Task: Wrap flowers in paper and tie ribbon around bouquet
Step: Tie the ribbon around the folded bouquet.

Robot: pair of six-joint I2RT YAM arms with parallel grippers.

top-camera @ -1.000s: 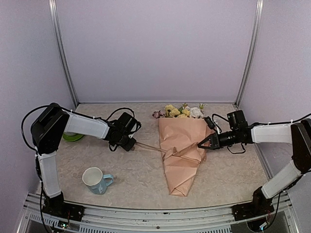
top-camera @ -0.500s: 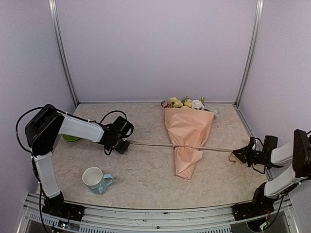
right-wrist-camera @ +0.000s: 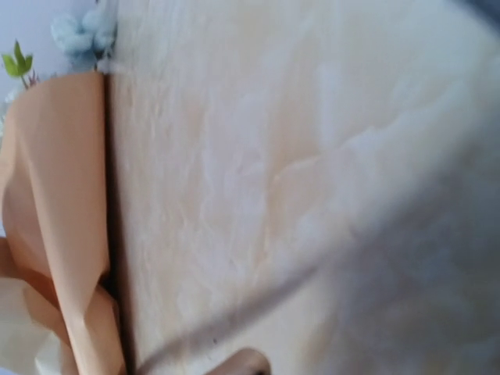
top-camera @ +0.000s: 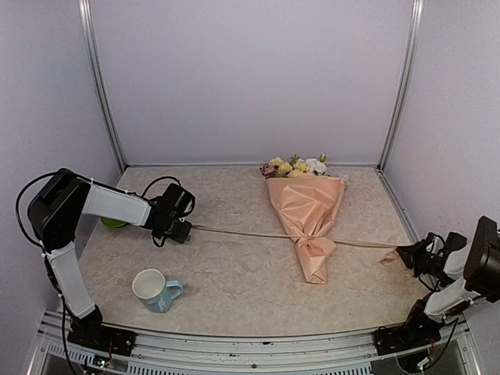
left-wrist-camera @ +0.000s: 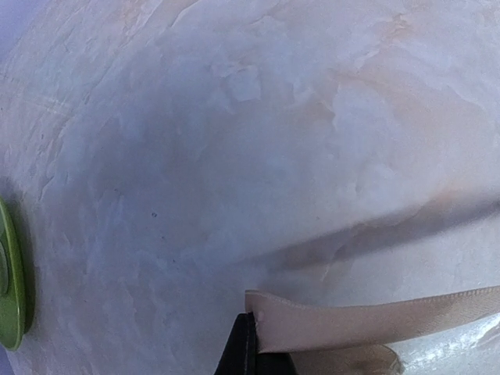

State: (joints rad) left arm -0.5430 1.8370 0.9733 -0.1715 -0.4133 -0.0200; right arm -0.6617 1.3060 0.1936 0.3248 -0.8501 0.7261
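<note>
Desk [top-camera: 234, 289] spanned by a taut ribbon [top-camera: 242, 233] — knot cinching.
Left claw [top-camera: 186, 229] and right claw [top-camera: 401, 254] have swung wide apart, each pinching a ribbon end, tightening it round the bouquet [top-camera: 306, 205] lying right of centre — tying looks nearly done.

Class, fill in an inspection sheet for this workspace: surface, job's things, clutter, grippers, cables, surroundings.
Surface: table, beige and marbled.
Job's things: bouquet lies flat, flowers at the far end of the peach paper; ribbon stretched across, cinched round the narrow part.
Clutter: mug, near left; green disc behind the left arm.
Grippers: left gripper and right gripper, jaws shut on the ribbon's ends.
Cables: black cables loop at both wrists.
Surroundings: lilac walls, metal posts.
</note>
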